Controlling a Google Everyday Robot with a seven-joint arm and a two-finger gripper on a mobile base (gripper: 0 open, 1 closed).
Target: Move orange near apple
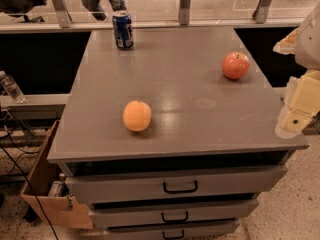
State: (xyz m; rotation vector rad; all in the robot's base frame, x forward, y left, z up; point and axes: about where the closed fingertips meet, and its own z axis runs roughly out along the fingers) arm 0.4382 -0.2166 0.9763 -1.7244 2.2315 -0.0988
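The orange (137, 116) is a pale-orange round fruit lying on the grey cabinet top (180, 74), left of centre toward the front edge. The apple (235, 65) is red with yellowish streaks and a stem, and it sits at the right side of the top, farther back. The two fruits are well apart. My gripper (296, 111) is a pale yellowish-white shape at the right edge of the camera view, beyond the right edge of the cabinet top, touching nothing and far from both fruits.
A blue soda can (122, 30) stands upright at the back left of the top. Below the front edge are drawers with dark handles (180, 187). A cardboard box (45, 184) sits on the floor at left. A plastic bottle (11, 87) lies on a ledge at far left.
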